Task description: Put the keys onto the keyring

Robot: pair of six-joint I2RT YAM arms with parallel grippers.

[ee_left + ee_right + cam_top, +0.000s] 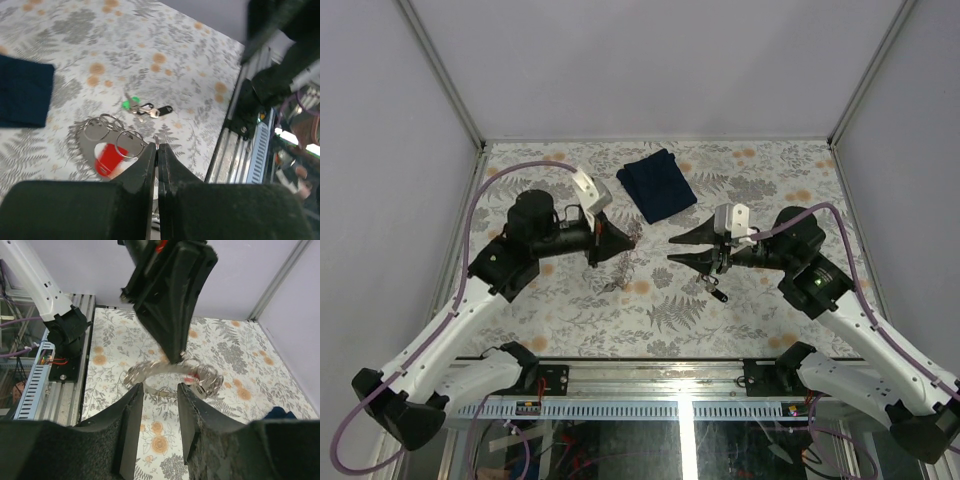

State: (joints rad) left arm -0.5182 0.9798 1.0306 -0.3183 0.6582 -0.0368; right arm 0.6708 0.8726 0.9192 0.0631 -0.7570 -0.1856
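**Keyring held, keys on bench**

We are seeing the left gripper (157, 146) clamping closed on the keyring (150, 366), holding it above the bench (175, 60). The right gripper (160, 388) is hovering open just beside the loop. The keys (142, 107) are lying on the bench

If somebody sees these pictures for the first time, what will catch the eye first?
First, the two black grippers facing each other over the middle of the table. The left gripper is shut on the keyring, which dangles from it, and the open right gripper points at it. After that come the dark blue cloth at the far side and the small green and black keys lying on the flowery tabletop.
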